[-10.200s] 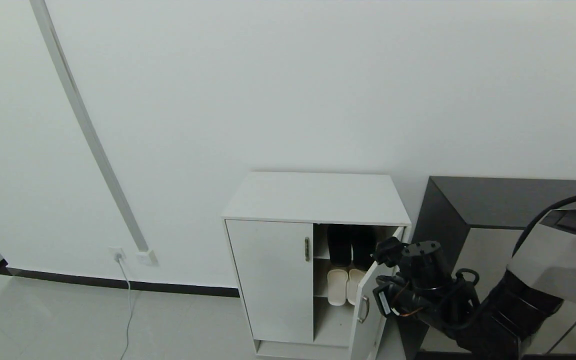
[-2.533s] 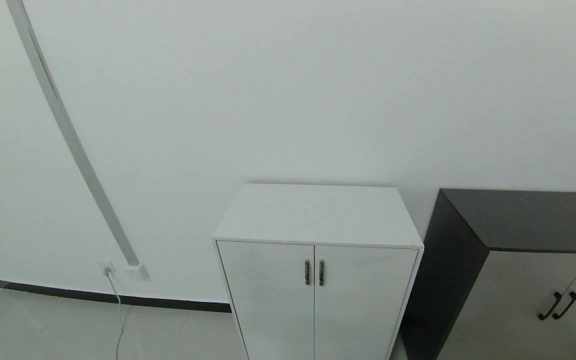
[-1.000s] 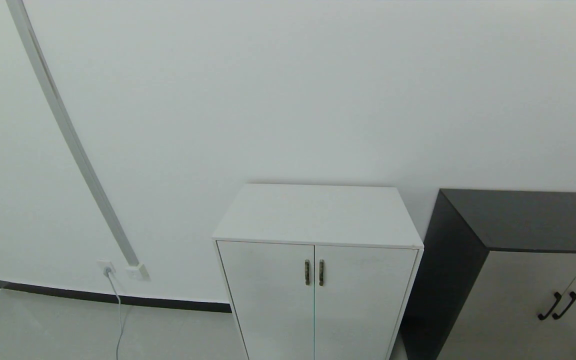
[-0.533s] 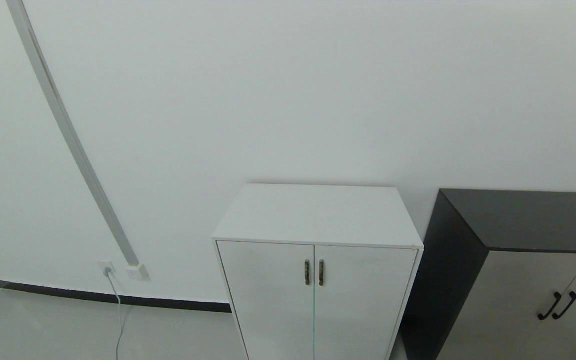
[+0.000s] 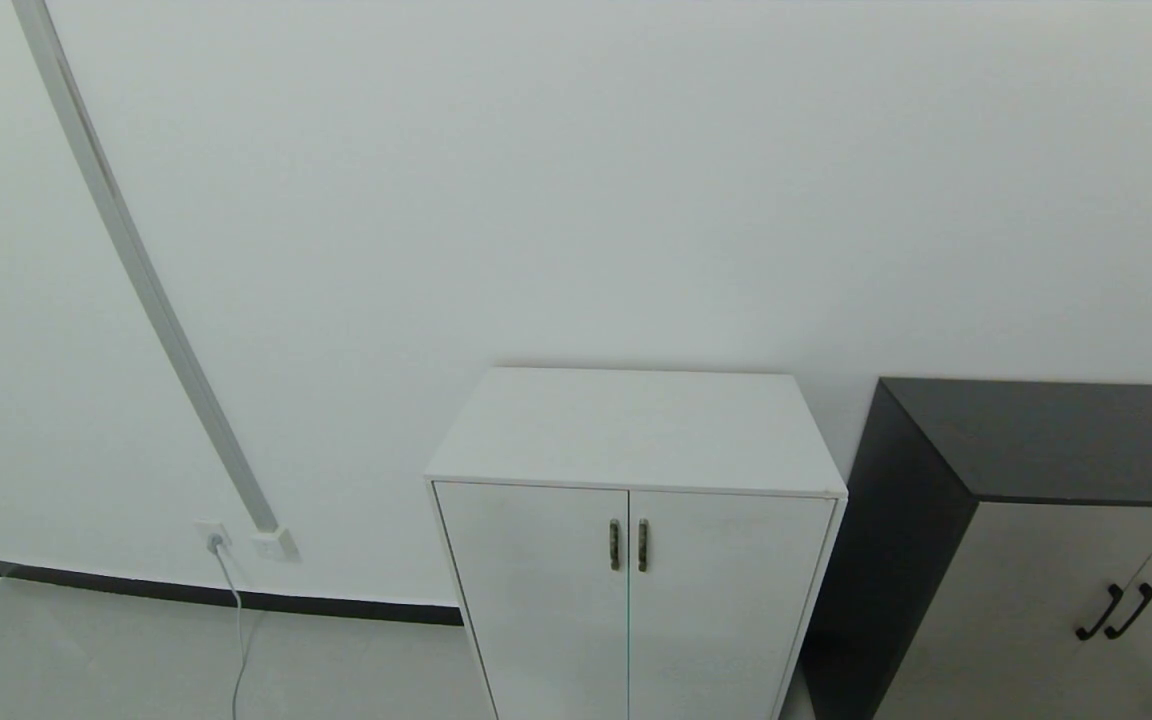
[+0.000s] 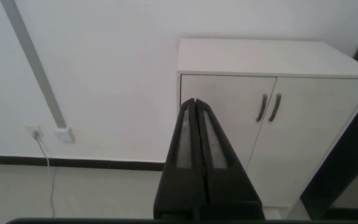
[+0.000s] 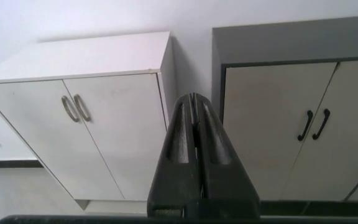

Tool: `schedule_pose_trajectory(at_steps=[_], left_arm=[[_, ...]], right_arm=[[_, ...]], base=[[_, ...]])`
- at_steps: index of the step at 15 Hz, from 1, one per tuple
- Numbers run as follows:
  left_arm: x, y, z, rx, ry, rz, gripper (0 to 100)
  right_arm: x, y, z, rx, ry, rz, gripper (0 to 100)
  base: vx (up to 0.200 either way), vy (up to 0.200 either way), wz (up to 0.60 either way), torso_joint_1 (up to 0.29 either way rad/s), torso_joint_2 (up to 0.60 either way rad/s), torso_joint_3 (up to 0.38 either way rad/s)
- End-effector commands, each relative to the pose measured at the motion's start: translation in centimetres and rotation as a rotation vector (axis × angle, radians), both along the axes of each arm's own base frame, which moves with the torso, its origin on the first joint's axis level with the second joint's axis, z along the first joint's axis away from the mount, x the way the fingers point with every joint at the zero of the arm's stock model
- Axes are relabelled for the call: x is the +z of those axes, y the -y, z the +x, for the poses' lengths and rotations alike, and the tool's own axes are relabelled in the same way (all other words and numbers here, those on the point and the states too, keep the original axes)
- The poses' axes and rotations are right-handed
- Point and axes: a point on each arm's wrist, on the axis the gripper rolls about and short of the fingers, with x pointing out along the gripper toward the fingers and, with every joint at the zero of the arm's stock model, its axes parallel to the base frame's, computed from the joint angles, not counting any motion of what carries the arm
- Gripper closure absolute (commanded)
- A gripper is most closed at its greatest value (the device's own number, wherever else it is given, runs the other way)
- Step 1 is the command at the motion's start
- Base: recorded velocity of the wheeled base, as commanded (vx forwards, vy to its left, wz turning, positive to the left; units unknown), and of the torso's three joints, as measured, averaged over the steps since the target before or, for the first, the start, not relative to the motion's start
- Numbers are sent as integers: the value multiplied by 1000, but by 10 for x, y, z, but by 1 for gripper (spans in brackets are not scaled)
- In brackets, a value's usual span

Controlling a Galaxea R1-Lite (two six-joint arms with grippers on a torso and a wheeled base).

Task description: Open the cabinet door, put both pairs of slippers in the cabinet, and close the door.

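Head view: white cabinet (image 5: 633,428) at lower centre of frame, both doors (image 5: 546,600) closed, handles (image 5: 628,545) side by side.
Left gripper (image 6: 195,112) and right gripper (image 7: 193,106) are each pressed together, pointing toward the cabinet.

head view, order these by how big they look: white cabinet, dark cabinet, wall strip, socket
1 and 2. white cabinet and dark cabinet: they look about alike and both are cut off by the picture's edge, so they are not ranked against each other
3. wall strip: long but thin
4. socket: smallest
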Motion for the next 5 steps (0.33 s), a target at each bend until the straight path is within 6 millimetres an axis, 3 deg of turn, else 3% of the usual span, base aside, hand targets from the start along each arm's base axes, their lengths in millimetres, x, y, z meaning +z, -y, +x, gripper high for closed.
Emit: schedule_pose_trajectory(at_steps=[1,5], left_arm=[[0,0,0,1,1,0,100],[0,0,0,1,-1,0,100]], right_arm=[[0,0,0,1,-1,-5,100],[0,0,0,1,-1,-5,100]], base=[[0,0,0,0,0,0],[0,0,0,0,0,0]])
